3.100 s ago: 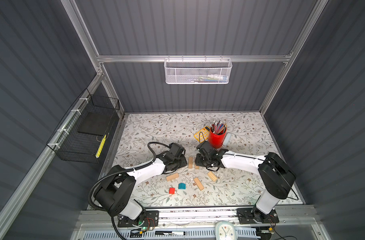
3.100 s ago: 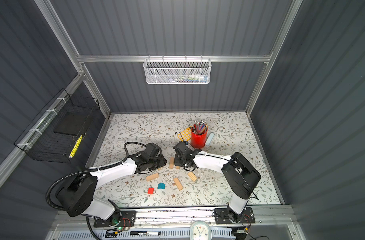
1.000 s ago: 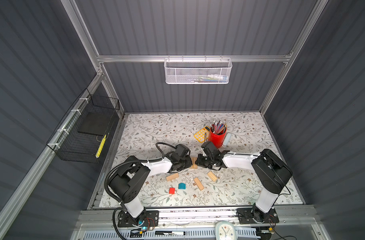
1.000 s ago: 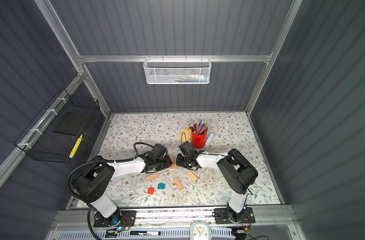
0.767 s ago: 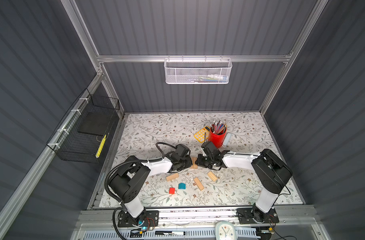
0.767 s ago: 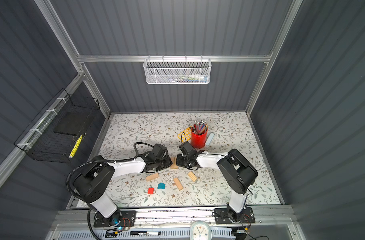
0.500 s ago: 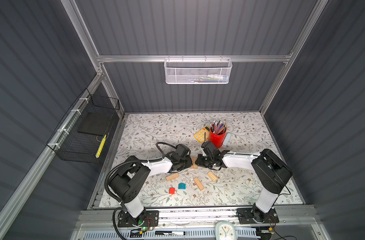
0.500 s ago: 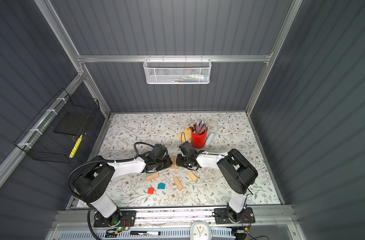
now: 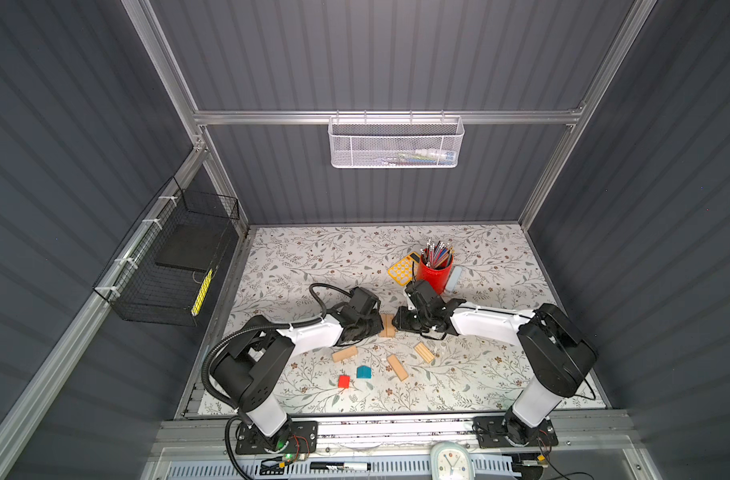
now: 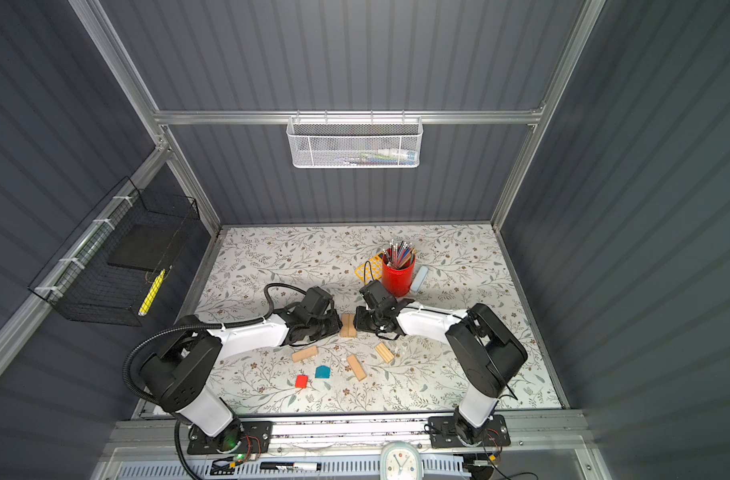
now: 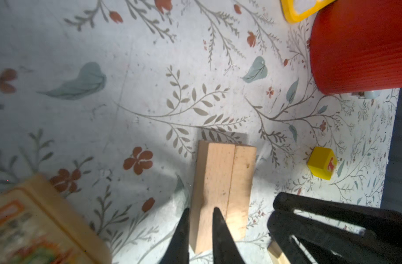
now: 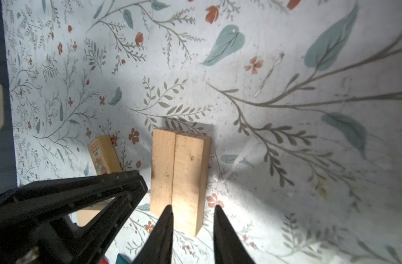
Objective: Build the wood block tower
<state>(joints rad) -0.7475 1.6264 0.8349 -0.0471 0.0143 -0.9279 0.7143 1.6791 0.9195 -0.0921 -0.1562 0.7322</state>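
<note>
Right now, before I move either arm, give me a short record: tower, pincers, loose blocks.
tower: two planks side by side on the mat, nothing stacked yet
left pincer: nearly shut, tips over the pair's end
right pincer: open, astride one plank
loose planks: three, on the mat
red cube, teal house block: on the mat, apart
yellow cube: seen only from the left wrist

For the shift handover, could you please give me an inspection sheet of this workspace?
Surface: floral mat, lying flat.
Job's things: two planks side by side mid-mat; three loose planks, red cube and teal house block nearer the front; yellow cube separate.
Clutter: red pencil cup, yellow calculator.
Grippers: left gripper nearly shut at the pair's end; right gripper open, astride one plank.
Cables: black cable looping off the left arm.
Surroundings: white mesh basket, black wire basket, clock.
</note>
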